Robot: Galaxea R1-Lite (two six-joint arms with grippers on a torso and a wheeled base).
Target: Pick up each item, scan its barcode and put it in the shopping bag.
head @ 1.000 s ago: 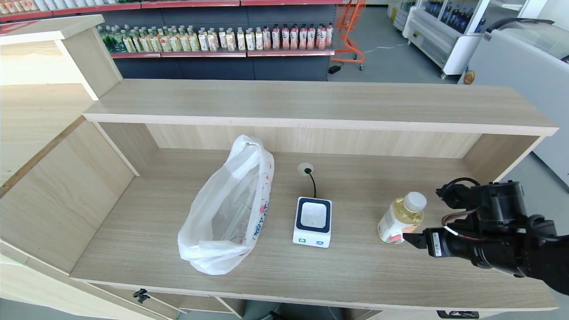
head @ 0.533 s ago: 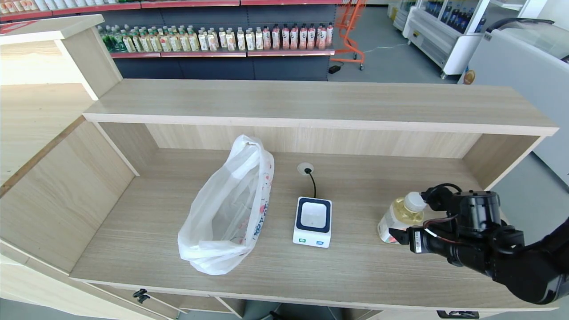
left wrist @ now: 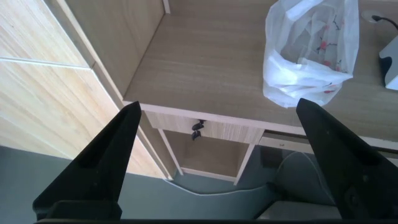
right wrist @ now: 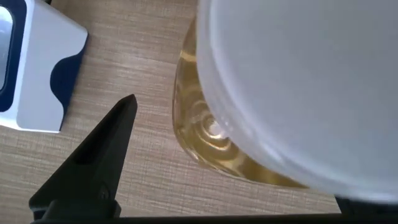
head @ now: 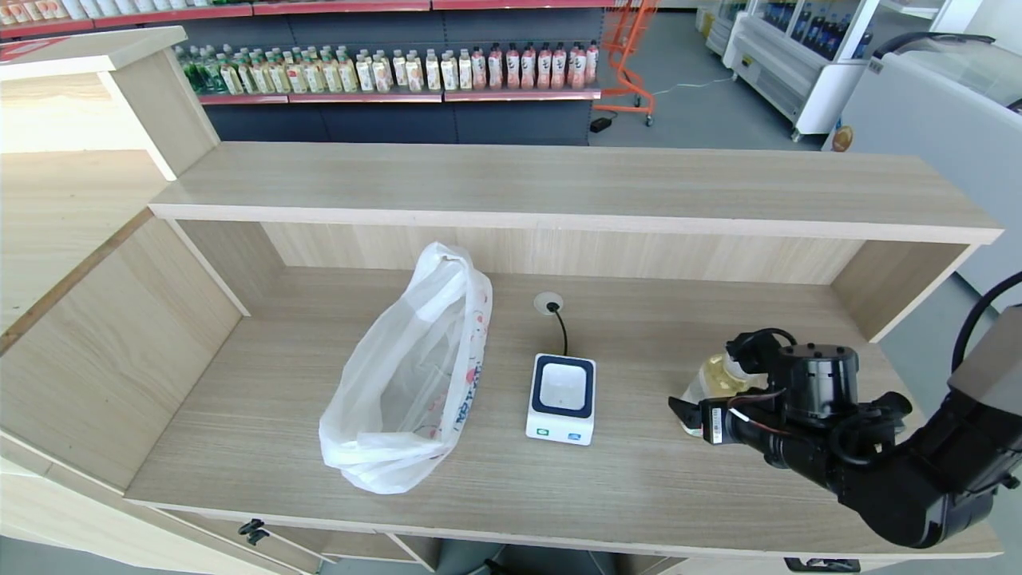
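A bottle of yellow liquid with a white cap point(head: 707, 378) stands on the right of the wooden counter point(head: 639, 487). My right gripper point(head: 696, 406) is open and straddles it from the right, its arm hiding the cap. In the right wrist view the cap point(right wrist: 298, 81) looms close and one finger point(right wrist: 93, 168) stands clear of the bottle's side point(right wrist: 202, 127). A white shopping bag point(head: 407, 375) lies open on the left, and the scanner point(head: 561, 397) sits in the middle. My left gripper point(left wrist: 217, 109) hangs open, off the counter's front left corner, above the floor.
A raised shelf point(head: 559, 188) overhangs the back of the counter, and side walls point(head: 120, 351) close it in. A cable point(head: 559, 323) runs from the scanner to a hole in the counter. The bag point(left wrist: 311, 50) and a drawer handle point(left wrist: 198, 129) lie ahead of the left gripper.
My right arm has moved left and forward, bringing the open gripper around the bottle and covering its cap. The bag and scanner have stayed put.
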